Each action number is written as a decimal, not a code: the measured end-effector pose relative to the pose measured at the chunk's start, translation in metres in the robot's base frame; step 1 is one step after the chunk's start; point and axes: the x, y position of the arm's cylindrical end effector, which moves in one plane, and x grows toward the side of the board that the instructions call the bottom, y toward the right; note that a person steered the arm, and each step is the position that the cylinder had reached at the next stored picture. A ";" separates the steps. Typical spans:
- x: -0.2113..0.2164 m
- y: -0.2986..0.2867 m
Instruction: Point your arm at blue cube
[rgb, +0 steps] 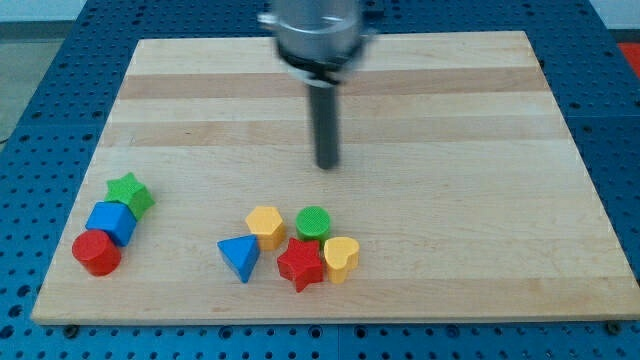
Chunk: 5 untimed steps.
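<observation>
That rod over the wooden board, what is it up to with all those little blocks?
My tip sits mid-board, touching no block. It's meant to point at the blue cube, which lies far off at the view's lower left, wedged between a green star and a red cylinder. Five other blocks cluster below the tip.

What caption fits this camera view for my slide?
My tip hovers mid-board, far from the blue cube at the view's lower left.
</observation>
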 end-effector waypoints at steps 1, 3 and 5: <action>0.094 0.069; 0.115 0.012; 0.066 0.031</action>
